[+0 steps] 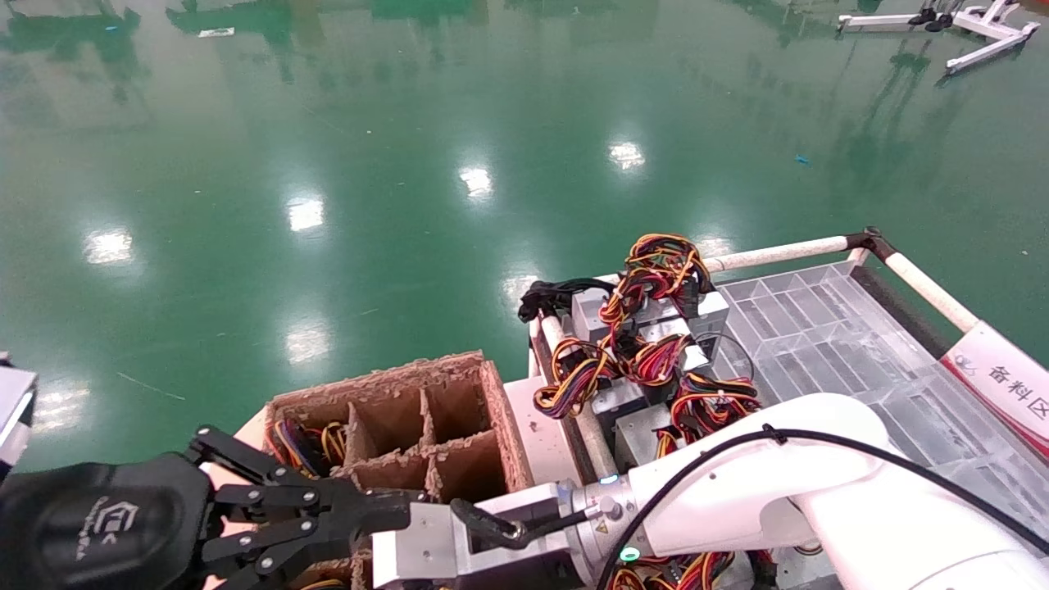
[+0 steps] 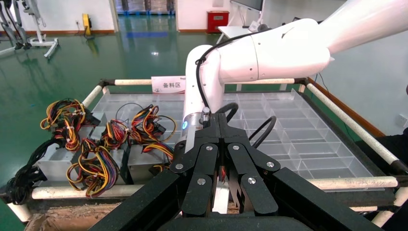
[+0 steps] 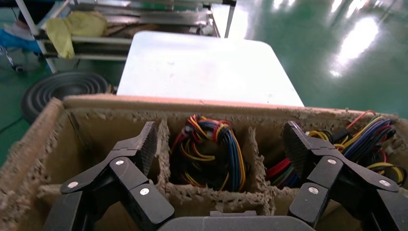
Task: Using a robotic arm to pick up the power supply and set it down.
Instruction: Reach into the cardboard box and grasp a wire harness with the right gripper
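Right hand (image 3: pixel 220 130) is over the cardboard box (image 1: pixel 501 426), fingers (image 3: pixel 144 142) spread wide and nothing held between them. Straight ahead of it, in the cell between the two fingertips, sits a power supply (image 3: pixel 207 149); only its looped red, yellow, blue and black wires show above the ragged divider, and the hand is not touching them. More wires fill the neighbouring cell (image 3: pixel 365 137) beside the other finger.

From the head, the white arm (image 1: pixel 762 475) reaches in from the right across the near edge, its silver wrist block (image 1: pixel 426 545) at the near side of the box; the hand itself is out of sight there. The heap of other supplies (image 1: pixel 656 344) lies on the clear tray (image 1: pixel 819 328) to the right and farther off, well apart from the hand.

Left hand (image 1: pixel 393 512) sits low at near left, fingers pressed together, tips pointing right, close to the wrist block.
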You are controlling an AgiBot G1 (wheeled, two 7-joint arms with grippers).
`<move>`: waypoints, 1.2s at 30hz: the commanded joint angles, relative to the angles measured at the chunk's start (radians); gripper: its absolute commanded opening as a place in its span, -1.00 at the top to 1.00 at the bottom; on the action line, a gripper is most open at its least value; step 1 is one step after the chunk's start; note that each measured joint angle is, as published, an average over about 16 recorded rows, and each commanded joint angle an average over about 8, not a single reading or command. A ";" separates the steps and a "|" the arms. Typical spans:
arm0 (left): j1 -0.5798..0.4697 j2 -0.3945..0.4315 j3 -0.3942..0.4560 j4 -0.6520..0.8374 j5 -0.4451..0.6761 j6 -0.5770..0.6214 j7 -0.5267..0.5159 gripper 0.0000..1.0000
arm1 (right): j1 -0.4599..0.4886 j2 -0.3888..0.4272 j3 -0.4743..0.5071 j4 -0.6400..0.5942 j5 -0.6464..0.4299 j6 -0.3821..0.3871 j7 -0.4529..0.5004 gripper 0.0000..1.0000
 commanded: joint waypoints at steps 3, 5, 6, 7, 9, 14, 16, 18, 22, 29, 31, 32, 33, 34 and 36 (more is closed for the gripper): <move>0.000 0.000 0.000 0.000 0.000 0.000 0.000 0.98 | 0.010 -0.007 -0.040 -0.001 0.005 0.027 -0.013 1.00; 0.000 0.000 0.000 0.000 0.000 0.000 0.000 0.96 | 0.013 -0.008 -0.062 0.002 0.015 0.040 -0.010 1.00; 0.000 0.000 0.001 0.000 0.000 0.000 0.000 0.93 | 0.015 -0.008 -0.073 0.003 0.020 0.047 -0.007 1.00; 0.000 0.000 0.001 0.000 0.000 0.000 0.000 0.88 | 0.018 -0.009 -0.084 0.005 0.026 0.053 -0.004 1.00; 0.000 0.000 0.001 0.000 0.000 0.000 0.000 0.73 | 0.023 -0.009 -0.106 0.008 0.036 0.066 0.002 1.00; 0.000 0.000 0.001 0.000 -0.001 0.000 0.001 -0.16 | 0.036 -0.009 -0.162 0.017 0.059 0.100 0.012 1.00; 0.000 -0.001 0.001 0.000 -0.001 -0.001 0.001 -0.54 | 0.040 -0.009 -0.182 0.020 0.069 0.112 0.011 1.00; 0.000 -0.001 0.001 0.000 -0.001 -0.001 0.001 -0.83 | 0.044 -0.009 -0.202 0.021 0.081 0.124 0.010 1.00; 0.000 -0.001 0.002 0.000 -0.001 -0.001 0.001 -1.00 | 0.050 -0.009 -0.239 0.019 0.106 0.145 0.007 1.00; 0.000 -0.001 0.002 0.000 -0.001 -0.001 0.001 -1.00 | 0.057 -0.008 -0.292 0.003 0.158 0.164 0.006 1.00; 0.000 -0.001 0.002 0.000 -0.002 -0.001 0.001 -1.00 | 0.058 -0.007 -0.303 -0.004 0.174 0.164 0.005 1.00; -0.001 -0.001 0.002 0.000 -0.002 -0.001 0.001 -1.00 | 0.058 -0.007 -0.308 -0.007 0.183 0.163 0.005 1.00; -0.001 -0.001 0.002 0.000 -0.002 -0.001 0.001 -1.00 | 0.058 -0.006 -0.312 -0.011 0.191 0.162 0.003 1.00; -0.001 -0.001 0.002 0.000 -0.002 -0.001 0.001 -1.00 | 0.058 -0.006 -0.317 -0.015 0.200 0.161 0.001 1.00; -0.001 -0.001 0.003 0.000 -0.002 -0.001 0.001 -1.00 | 0.058 -0.004 -0.324 -0.023 0.216 0.158 -0.002 1.00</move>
